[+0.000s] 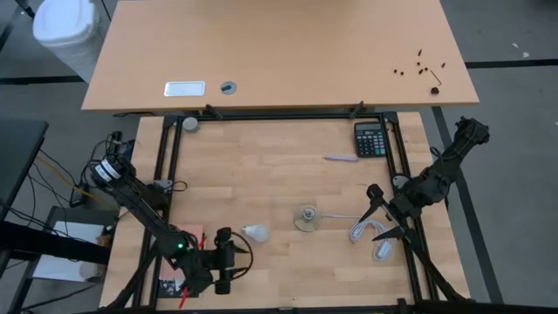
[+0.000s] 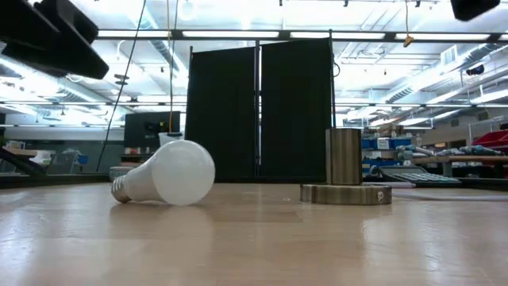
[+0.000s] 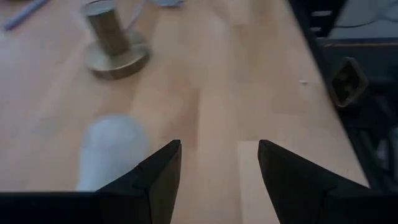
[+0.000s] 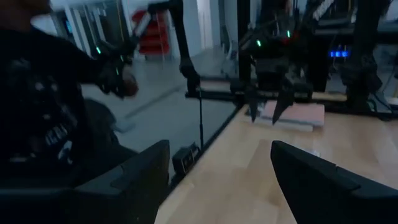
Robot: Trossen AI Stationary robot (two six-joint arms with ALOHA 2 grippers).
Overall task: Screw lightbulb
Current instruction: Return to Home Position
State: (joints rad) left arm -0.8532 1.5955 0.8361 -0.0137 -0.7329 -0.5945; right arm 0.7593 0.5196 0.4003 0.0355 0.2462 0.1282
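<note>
- White lightbulb (image 1: 255, 232) lay sideways on the bench (image 1: 288, 174), near the socket (image 1: 306, 218), free for regrasping.
- My left hand (image 1: 227, 259) hung spread just beside it.
- Right hand (image 1: 377, 214), spread too, waited by the cord (image 1: 359, 231).

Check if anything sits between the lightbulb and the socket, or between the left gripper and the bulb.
Nothing visible does. The lightbulb lies on its side apart from the socket, with only bare table between them. The open left gripper sits right beside the bulb, nothing between.
</note>
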